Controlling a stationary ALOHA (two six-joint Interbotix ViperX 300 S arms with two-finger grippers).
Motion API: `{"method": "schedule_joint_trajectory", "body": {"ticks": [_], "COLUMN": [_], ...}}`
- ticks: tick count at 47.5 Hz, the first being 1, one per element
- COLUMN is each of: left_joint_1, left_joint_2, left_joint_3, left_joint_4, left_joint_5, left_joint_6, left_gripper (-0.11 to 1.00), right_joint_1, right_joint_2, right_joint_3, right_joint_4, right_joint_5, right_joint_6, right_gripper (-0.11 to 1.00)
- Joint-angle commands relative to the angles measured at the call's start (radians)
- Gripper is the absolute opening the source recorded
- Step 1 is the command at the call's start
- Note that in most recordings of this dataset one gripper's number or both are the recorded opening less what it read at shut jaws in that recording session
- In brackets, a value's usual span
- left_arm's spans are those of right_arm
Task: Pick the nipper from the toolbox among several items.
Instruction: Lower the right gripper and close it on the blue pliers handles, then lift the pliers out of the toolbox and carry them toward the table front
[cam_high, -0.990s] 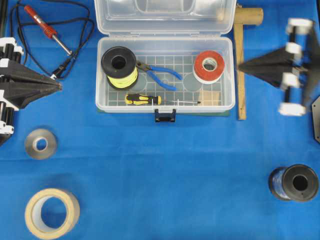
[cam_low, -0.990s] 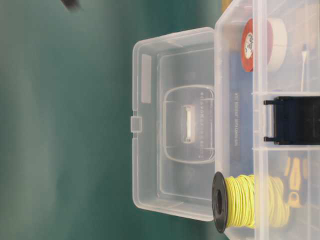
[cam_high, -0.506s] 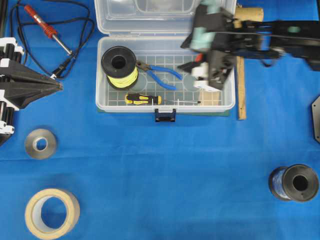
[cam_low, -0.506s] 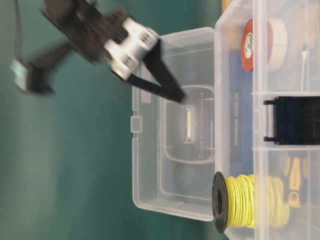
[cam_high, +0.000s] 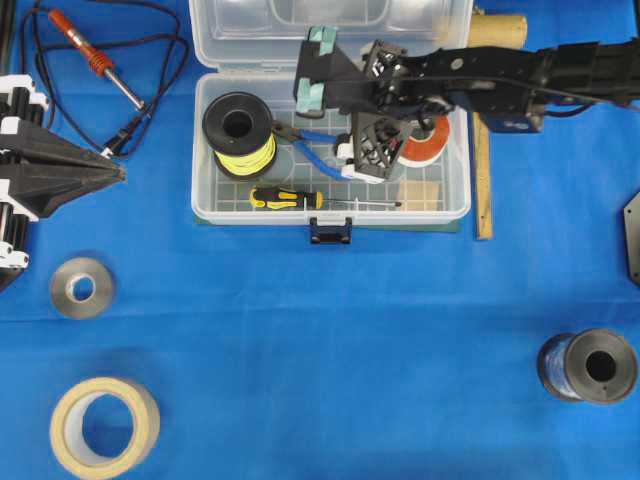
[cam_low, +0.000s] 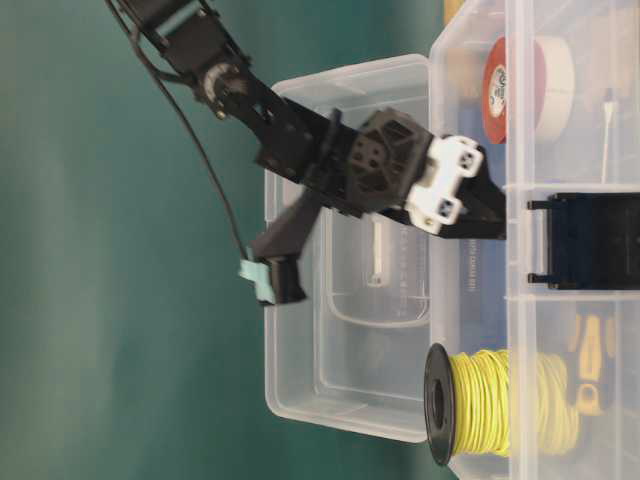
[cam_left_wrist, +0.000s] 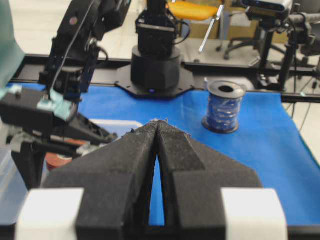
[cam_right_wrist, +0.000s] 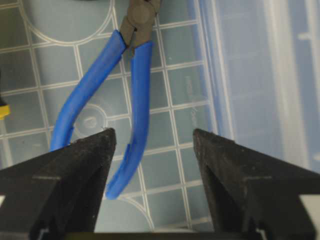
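Note:
The nipper (cam_high: 320, 163), blue-handled with dark jaws, lies on the grid floor of the clear toolbox (cam_high: 203, 205), near its middle. My right gripper (cam_high: 366, 156) reaches in from the right and stands open over the handle ends. In the right wrist view the nipper (cam_right_wrist: 137, 80) has one handle ending between the fingers of the right gripper (cam_right_wrist: 153, 135), close to the left finger, and nothing is gripped. The table-level view shows the right gripper (cam_low: 492, 214) at the toolbox's (cam_low: 470, 120) back wall. My left gripper (cam_high: 116, 172) rests shut and empty at the table's left edge, its tips (cam_left_wrist: 158, 123) pressed together.
In the box lie a yellow wire spool (cam_high: 238, 135), a black-and-yellow screwdriver (cam_high: 287, 198) and a red tape roll (cam_high: 428, 143). Outside it are a soldering iron (cam_high: 92, 58), a grey roll (cam_high: 81, 288), a masking tape roll (cam_high: 104, 426), a blue wire spool (cam_high: 590, 366) and a wooden bar (cam_high: 484, 170).
My right arm swung in from the table's right side over the toolbox, opened its gripper, and now hangs over the nipper's handles. The left arm stayed still.

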Motion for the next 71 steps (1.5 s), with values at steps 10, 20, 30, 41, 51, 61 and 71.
{"method": "schedule_joint_trajectory", "body": {"ticks": [10,20,30,41,51,61,71], "left_joint_1": [-0.002,-0.002,-0.002,-0.002,-0.002,0.009,0.025], "left_joint_2": [0.009,0.005,0.002,0.002,0.002,0.002,0.002], "left_joint_3": [-0.014,-0.012,-0.014,-0.014,-0.012,-0.014,-0.011], "left_joint_4": [-0.002,-0.002,-0.002,-0.003,-0.003,-0.003,-0.003], "left_joint_5": [0.006,0.012,0.018,0.018,0.018,0.018,0.018], "left_joint_6": [-0.003,-0.003,-0.003,-0.005,-0.003,-0.003,-0.003], "left_gripper": [0.00,0.00,0.00,0.00,0.00,0.00,0.00], "right_joint_1": [0.000,0.014,0.003,-0.023,-0.005,0.132,0.327], "right_joint_2": [0.048,0.054,-0.025,-0.201,-0.351,-0.431,-0.425], "right_joint_3": [-0.034,-0.034,-0.032,-0.025,-0.003,0.063,0.101], "right_joint_4": [0.002,0.002,0.003,-0.002,-0.002,0.005,0.000], "right_joint_5": [-0.009,-0.011,-0.006,0.028,0.061,0.046,0.002], "right_joint_6": [-0.003,-0.005,0.005,0.006,0.009,0.037,0.124], "right_gripper": [0.57,0.12,0.12,0.12,0.12,0.12,0.12]}}
